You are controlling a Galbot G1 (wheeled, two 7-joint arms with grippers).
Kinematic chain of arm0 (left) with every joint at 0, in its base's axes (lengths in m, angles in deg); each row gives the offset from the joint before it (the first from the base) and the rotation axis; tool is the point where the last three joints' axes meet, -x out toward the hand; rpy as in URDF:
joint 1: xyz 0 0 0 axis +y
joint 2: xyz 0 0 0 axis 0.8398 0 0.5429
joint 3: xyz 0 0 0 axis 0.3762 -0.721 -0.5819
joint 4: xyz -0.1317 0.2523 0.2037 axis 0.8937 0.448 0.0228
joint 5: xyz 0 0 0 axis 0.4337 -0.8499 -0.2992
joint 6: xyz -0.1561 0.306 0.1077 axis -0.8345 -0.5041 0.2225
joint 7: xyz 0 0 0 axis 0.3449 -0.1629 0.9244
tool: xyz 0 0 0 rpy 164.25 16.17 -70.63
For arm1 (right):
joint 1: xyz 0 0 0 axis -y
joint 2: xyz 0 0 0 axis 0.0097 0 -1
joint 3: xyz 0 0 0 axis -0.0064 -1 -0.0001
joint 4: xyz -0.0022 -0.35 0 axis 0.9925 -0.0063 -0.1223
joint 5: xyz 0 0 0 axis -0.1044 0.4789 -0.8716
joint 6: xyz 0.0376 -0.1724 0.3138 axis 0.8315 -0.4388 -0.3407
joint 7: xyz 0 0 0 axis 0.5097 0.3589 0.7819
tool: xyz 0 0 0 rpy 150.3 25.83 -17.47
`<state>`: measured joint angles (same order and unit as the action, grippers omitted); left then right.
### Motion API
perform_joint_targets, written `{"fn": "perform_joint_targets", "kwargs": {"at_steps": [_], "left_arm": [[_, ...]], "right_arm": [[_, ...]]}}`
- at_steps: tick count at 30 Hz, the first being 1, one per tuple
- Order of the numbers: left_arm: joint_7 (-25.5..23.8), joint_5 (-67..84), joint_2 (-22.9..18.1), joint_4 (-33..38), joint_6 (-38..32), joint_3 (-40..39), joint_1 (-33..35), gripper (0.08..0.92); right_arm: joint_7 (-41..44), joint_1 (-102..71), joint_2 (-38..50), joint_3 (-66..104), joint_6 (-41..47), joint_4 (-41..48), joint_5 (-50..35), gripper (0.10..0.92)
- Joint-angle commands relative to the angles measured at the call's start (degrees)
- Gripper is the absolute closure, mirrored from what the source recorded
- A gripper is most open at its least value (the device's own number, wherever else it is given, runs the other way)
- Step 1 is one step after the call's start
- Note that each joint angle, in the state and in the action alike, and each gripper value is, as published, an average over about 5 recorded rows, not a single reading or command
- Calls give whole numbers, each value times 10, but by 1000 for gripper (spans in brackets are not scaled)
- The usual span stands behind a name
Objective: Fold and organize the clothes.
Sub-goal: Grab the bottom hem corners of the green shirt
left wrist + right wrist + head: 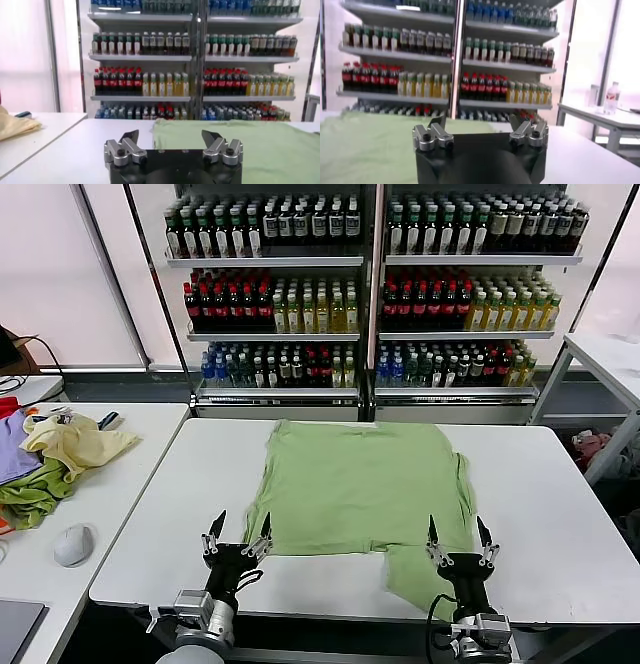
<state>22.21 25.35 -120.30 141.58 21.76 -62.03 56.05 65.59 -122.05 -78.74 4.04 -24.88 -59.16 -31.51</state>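
Observation:
The light green shirt (360,484) lies spread flat on the white table (540,514), plain side up; no collar or chest graphic shows. A flap of it hangs toward the front edge at the right. My left gripper (241,531) is open and empty at the front edge, just left of the shirt's near left corner. My right gripper (458,535) is open and empty at the front edge, over the flap's right side. In the left wrist view the left gripper (170,135) faces the shirt (240,145). In the right wrist view the right gripper (484,122) has the shirt (370,140) to one side.
A second white table (130,484) on the left carries a heap of pale yellow, darker green and purple garments (50,459) and a grey mouse (73,544). Shelves of bottles (370,284) stand behind the table. Another white table (610,359) is at the far right.

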Motion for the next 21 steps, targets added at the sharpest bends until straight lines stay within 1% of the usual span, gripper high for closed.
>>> {"fn": "perform_joint_targets", "kwargs": {"at_steps": [1, 7, 14, 21], "left_arm": [[5, 23, 14, -4, 80, 0, -6, 177], [36, 57, 34, -27, 116, -3, -21, 177], [50, 77, 54, -38, 123, -17, -36, 177], [81, 73, 48, -74, 123, -35, -66, 177]], "right_arm": [[1, -9, 3, 4, 62, -7, 0, 203], [-6, -36, 5, -2, 89, -7, -3, 203], [-18, -67, 1, -5, 115, -18, -8, 203], [-16, -78, -4, -11, 116, -14, -39, 203]]}}
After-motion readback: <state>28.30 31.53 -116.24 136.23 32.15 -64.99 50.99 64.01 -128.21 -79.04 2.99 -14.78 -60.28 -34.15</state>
